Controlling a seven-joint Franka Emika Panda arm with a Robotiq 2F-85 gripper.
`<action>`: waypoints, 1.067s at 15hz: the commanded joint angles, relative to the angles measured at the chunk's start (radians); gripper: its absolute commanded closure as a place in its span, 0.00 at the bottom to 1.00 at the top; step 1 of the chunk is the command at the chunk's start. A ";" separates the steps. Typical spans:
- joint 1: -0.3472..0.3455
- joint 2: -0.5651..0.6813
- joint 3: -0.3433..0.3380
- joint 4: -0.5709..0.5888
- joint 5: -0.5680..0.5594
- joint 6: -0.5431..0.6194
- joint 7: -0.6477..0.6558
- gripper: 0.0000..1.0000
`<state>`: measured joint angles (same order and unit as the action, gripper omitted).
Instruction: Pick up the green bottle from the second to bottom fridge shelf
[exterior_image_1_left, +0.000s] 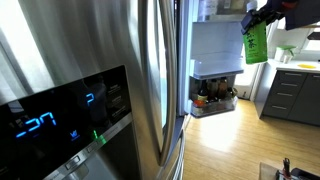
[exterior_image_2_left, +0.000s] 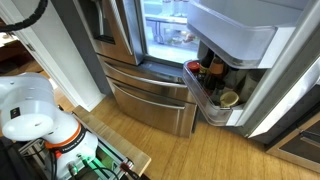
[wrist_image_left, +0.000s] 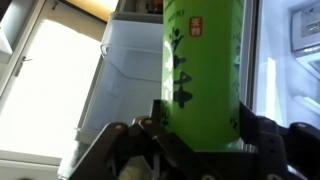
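Note:
The green bottle (wrist_image_left: 200, 65) fills the middle of the wrist view, lime green with dark print and a small orange mark, held between my gripper's (wrist_image_left: 197, 125) dark fingers, which are shut on its body. In an exterior view the green bottle (exterior_image_1_left: 256, 43) hangs in the air under my gripper (exterior_image_1_left: 262, 20), above and to the right of the fridge door shelves. The second to bottom fridge shelf (exterior_image_1_left: 217, 48) has a tall frosted pale front. It also shows in an exterior view (exterior_image_2_left: 235, 38) and in the wrist view (wrist_image_left: 135, 60).
The bottom door shelf (exterior_image_1_left: 212, 102) with a clear front holds brown and orange jars (exterior_image_2_left: 212, 72). A steel fridge door with a blue display (exterior_image_1_left: 60, 115) fills the near left. Grey cabinets (exterior_image_1_left: 290, 95) stand at the right. The wooden floor (exterior_image_2_left: 190, 150) lies below.

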<state>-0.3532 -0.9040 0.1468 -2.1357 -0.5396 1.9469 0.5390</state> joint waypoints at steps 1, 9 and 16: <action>-0.028 -0.023 0.028 0.002 -0.020 -0.044 0.054 0.56; -0.008 -0.015 0.026 0.007 -0.023 -0.027 0.057 0.31; -0.009 -0.015 0.026 0.007 -0.024 -0.027 0.057 0.31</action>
<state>-0.3765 -0.9237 0.1770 -2.1337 -0.5531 1.9278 0.5890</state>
